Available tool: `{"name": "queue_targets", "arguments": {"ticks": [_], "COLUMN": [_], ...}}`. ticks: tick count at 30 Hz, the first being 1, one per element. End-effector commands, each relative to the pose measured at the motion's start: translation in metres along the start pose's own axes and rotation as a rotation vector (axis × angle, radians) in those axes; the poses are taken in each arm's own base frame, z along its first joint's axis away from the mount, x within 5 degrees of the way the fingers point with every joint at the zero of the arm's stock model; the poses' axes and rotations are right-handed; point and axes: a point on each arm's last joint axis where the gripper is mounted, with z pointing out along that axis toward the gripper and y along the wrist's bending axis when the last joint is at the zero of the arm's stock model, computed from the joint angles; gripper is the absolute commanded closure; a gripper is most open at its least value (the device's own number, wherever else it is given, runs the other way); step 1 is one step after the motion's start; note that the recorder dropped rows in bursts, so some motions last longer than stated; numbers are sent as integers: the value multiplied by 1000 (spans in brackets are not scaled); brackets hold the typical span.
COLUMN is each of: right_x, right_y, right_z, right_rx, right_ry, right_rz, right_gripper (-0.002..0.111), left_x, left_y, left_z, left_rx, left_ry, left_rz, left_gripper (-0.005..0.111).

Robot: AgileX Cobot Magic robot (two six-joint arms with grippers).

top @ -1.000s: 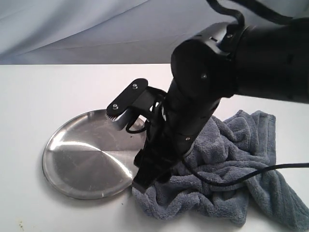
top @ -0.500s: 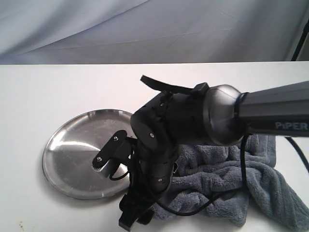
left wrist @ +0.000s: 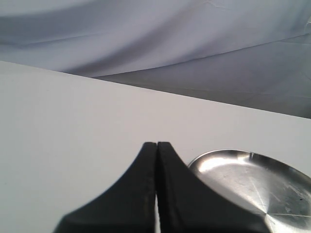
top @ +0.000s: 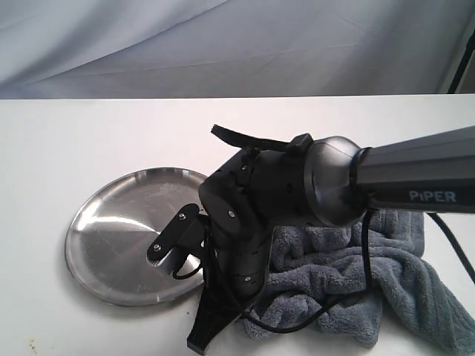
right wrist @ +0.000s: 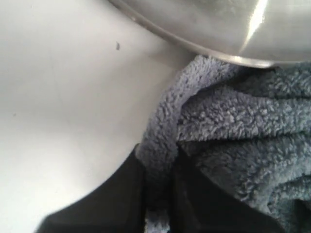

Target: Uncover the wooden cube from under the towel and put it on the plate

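Note:
The blue-grey towel [top: 371, 285] lies crumpled to the right of the steel plate [top: 111, 237], its near corner touching the plate's rim. My right gripper [top: 206, 335] has come down at that corner, near the table's front edge. In the right wrist view the right gripper [right wrist: 158, 158] is shut on a fold of the towel [right wrist: 233, 121], just beside the plate [right wrist: 204, 24]. My left gripper [left wrist: 157, 144] is shut and empty over bare table, with the plate [left wrist: 252, 184] a little beyond it. The wooden cube is hidden.
The white table [top: 89, 141] stretches behind and left of the plate. A pale cloth backdrop [top: 185, 44] hangs behind the table. The right arm's black cable [top: 453, 237] trails over the towel's left and middle.
The right arm swung down and forward to the towel's near corner beside the plate. Its jaws were open half a second ago and have closed on the fold.

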Motion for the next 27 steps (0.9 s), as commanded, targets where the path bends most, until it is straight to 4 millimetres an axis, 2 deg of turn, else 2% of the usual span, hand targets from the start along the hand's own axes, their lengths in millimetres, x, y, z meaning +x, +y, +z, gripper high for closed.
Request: {"name": "queue_targets", "arguments": {"ticks": [1, 15, 23, 27], "right_x": [6, 11, 15, 18], "right_y": [-1, 0, -6, -12], "right_z": [-6, -77, -119, -132], "right_rx": [16, 59, 168, 244], "right_ry": [45, -176, -357, -398], "right_rz": [-13, -20, -7, 0], "right_gripper": [108, 108, 108, 108], "left_x": [1, 1, 1, 1], "left_y": [0, 0, 0, 0], "left_z": [0, 0, 0, 0], "left_rx": [0, 0, 0, 0], "left_ry": [-7, -7, -7, -7], "left_rz": [-8, -8, -8, -8], "left_gripper": [107, 107, 107, 107]}}
